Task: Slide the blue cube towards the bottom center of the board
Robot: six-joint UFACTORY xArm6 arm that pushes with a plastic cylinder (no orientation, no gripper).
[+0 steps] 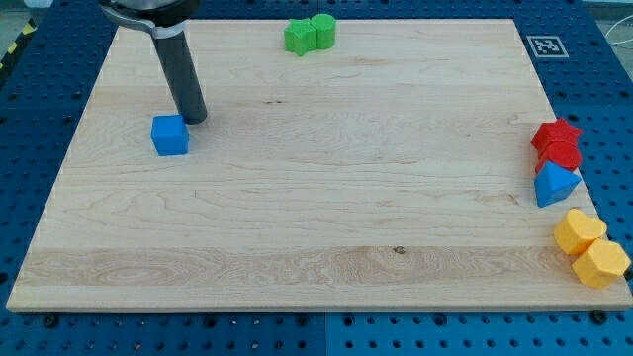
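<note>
The end effector – a bare rod with no jaws – sets my tip just beside the one blue cube, near the tabletop's left edge. Two green blocks touch at the top edge; two red, one blue pyramid and two yellow crowd the right edge – shapes unclear.

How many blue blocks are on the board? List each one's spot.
2: the blue cube at the view's left, just beside my tip; a blue triangular block at the right edge, below the red blocks.
</note>
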